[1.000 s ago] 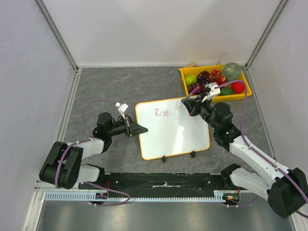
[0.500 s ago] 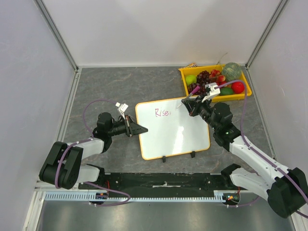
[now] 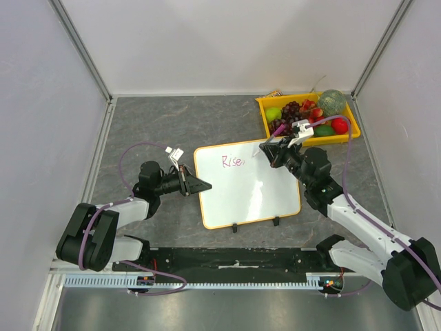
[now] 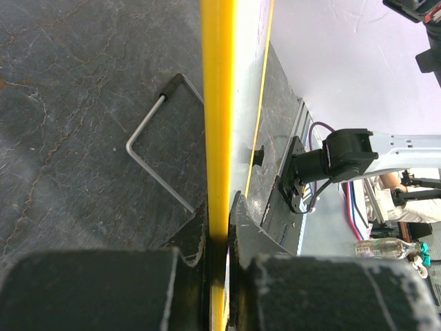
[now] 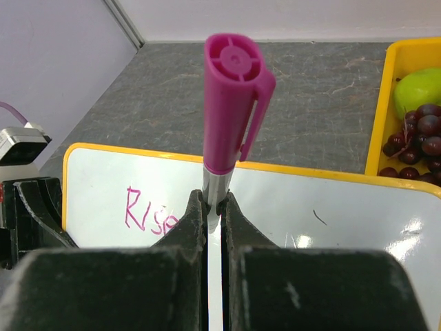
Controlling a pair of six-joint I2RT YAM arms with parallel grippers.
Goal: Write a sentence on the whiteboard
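The whiteboard [image 3: 251,193] stands propped up on the grey table, white with an orange-yellow rim [image 4: 218,103]. The sentence [image 3: 233,161] reads "Rise," in pink near the top left corner [image 5: 148,210]. My left gripper [image 3: 198,185] is shut on the board's left edge, a finger on each side of the rim [image 4: 218,214]. My right gripper [image 3: 273,147] hovers over the board's top edge, shut on a marker [image 5: 231,103]. The marker's magenta capped end points up towards the camera. Its tip is hidden behind the fingers [image 5: 213,203].
A yellow fruit tray [image 3: 265,114] with grapes [image 5: 417,145] and other fruit stands just behind my right gripper. A bent wire stand [image 4: 155,158] lies under the board's left side. Two black clips [image 3: 255,223] sit on its near edge. Enclosure walls rise on both sides.
My right gripper with the marker has stayed almost still over the board's top edge. The writing and the left gripper are unchanged.
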